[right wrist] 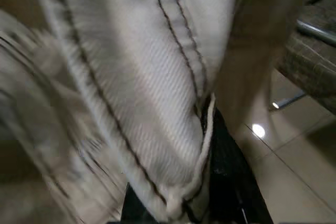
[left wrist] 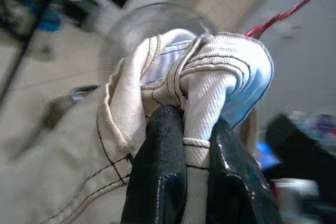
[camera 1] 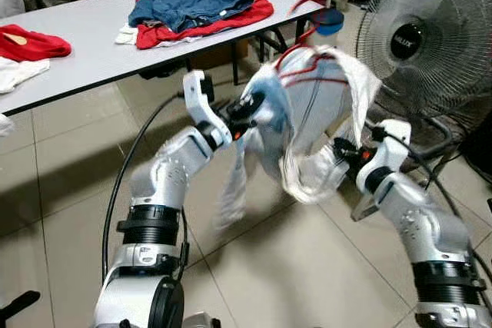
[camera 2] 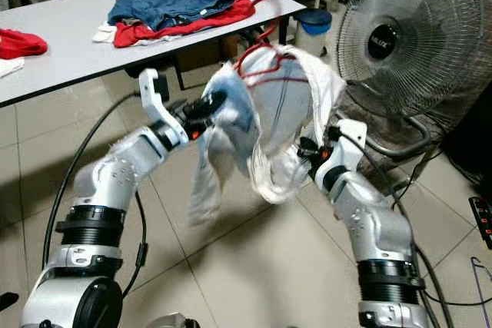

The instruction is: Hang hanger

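2 hands up | L hand (left wrist: 184,182) + R hand (right wrist: 202,192) clamp white garment (camera 1: 307,113) | red hanger (camera 1: 296,55) inside

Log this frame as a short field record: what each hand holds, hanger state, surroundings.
left hand: shut on garment, bunched fabric between its fingers
right hand: shut on the garment's lower hem
hanger: red, inside the garment, held in the air, not yet hung
table: behind, with blue and red clothes
fan: on the robot's right

Left gripper (left wrist: 197,169) pinching bunched white garment (left wrist: 210,77).
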Controlling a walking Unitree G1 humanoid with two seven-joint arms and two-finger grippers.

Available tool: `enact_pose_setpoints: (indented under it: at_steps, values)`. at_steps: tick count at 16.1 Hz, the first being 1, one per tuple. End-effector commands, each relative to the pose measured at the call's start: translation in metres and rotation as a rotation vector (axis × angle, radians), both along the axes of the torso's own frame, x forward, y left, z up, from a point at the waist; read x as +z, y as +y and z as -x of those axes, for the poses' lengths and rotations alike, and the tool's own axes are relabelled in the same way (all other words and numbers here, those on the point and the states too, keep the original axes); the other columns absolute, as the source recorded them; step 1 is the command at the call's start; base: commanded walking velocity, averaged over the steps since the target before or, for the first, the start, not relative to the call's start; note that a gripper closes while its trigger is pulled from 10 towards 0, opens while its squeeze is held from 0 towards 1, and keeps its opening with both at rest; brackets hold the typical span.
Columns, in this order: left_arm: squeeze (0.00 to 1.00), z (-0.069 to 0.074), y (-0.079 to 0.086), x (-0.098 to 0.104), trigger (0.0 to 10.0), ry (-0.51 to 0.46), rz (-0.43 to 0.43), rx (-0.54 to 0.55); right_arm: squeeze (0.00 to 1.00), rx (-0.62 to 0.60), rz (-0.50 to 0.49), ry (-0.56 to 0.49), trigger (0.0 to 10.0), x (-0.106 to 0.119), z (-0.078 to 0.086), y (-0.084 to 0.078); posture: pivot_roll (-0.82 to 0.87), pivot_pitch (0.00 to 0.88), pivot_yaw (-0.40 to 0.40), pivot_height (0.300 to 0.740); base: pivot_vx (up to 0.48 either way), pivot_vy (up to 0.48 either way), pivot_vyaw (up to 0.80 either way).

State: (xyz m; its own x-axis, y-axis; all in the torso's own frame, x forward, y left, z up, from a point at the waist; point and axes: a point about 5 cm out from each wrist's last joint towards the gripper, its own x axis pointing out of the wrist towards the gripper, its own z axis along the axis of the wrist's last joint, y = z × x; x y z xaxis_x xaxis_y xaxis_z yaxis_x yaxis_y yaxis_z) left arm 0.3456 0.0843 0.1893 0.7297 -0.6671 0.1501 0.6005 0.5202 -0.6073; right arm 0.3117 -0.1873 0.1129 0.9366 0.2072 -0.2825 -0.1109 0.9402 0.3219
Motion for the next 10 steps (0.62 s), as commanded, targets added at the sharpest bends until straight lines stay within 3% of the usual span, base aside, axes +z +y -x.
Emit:
enact_pose_setpoints:
  at_steps: [1,5,6,8,10]
  values:
    - [0.0,0.011,-0.001,0.036,0.0,-0.141,0.161,-0.142,0.0,0.0,0.021,0.018,0.0,-0.008,0.0,0.001,-0.13,0.0,0.057,0.74,0.0,0.0,0.0]
    - [0.0,0.027,0.002,0.036,0.0,-0.135,0.195,-0.287,0.0,0.0,0.071,-0.01,0.0,-0.005,-0.003,-0.007,-0.13,0.0,0.058,0.74,0.0,0.0,0.0]
    - [0.0,0.033,0.004,0.028,0.0,-0.128,0.092,-0.341,0.0,-0.019,0.103,-0.057,0.0,0.003,-0.004,-0.016,-0.13,0.0,0.057,0.74,0.0,0.0,0.0]
    - [0.0,0.033,0.008,0.02,0.0,-0.128,-0.024,-0.341,0.0,-0.037,0.132,-0.112,0.0,0.013,-0.005,-0.025,-0.13,0.0,0.057,0.74,0.0,0.0,0.0]
    - [0.0,0.041,0.012,0.028,0.0,-0.139,0.034,-0.42,0.0,-0.077,0.213,-0.159,0.0,0.024,-0.008,-0.041,-0.14,0.0,0.06,0.74,0.0,0.0,0.0]
